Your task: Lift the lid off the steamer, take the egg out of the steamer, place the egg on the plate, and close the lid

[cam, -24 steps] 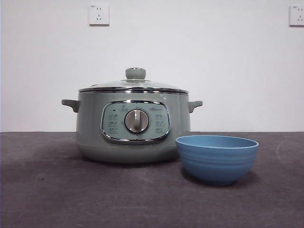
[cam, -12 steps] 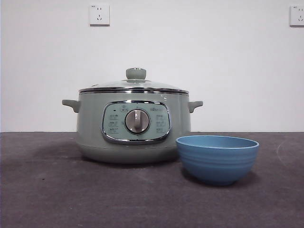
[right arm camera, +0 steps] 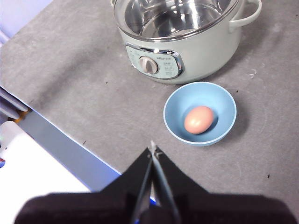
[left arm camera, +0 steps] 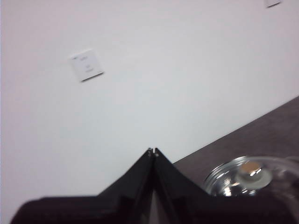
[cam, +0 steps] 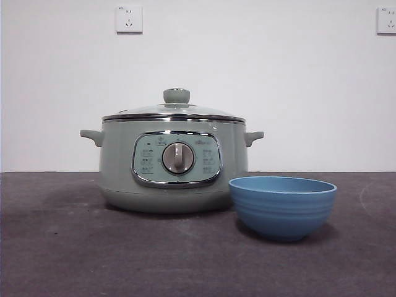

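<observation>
Nothing moved, lid on steamer, egg in plate

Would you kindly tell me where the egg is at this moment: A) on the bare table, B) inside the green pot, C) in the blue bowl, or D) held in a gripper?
C: the right wrist view shows the egg lying inside the blue bowl, in front of the green pot, with no gripper touching it.

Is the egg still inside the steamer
No, the right wrist view shows the egg lying in the plate, beside the steamer.
</observation>
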Motion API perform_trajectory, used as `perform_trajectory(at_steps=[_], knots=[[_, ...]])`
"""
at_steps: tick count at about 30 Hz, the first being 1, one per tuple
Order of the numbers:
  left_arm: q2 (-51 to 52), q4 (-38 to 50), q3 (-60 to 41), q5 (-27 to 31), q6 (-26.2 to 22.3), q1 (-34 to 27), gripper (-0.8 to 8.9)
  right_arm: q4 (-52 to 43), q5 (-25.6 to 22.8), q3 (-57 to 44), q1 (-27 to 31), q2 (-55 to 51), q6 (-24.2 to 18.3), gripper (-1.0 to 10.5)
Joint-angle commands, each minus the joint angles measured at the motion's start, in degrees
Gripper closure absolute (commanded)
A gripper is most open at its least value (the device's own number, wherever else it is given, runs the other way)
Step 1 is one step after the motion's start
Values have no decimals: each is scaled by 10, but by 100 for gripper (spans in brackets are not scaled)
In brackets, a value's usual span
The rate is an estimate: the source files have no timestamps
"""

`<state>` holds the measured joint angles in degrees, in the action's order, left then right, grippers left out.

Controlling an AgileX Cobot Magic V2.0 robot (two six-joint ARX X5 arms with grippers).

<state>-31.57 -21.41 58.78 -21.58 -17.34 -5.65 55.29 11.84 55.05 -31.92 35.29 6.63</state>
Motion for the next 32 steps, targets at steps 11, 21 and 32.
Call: perform_trajectory(at_steps=[11,21,32], knots=[[216,115,-382,81,87,-27,816,-3,-2,-4,-1,0,0,946],[304,159,-524,160,133,-19,816,-3,-2,-4,-1,0,0,946],[314,133,-586,186,163,-4,816,-3,-2,-4,-1,0,0,946]])
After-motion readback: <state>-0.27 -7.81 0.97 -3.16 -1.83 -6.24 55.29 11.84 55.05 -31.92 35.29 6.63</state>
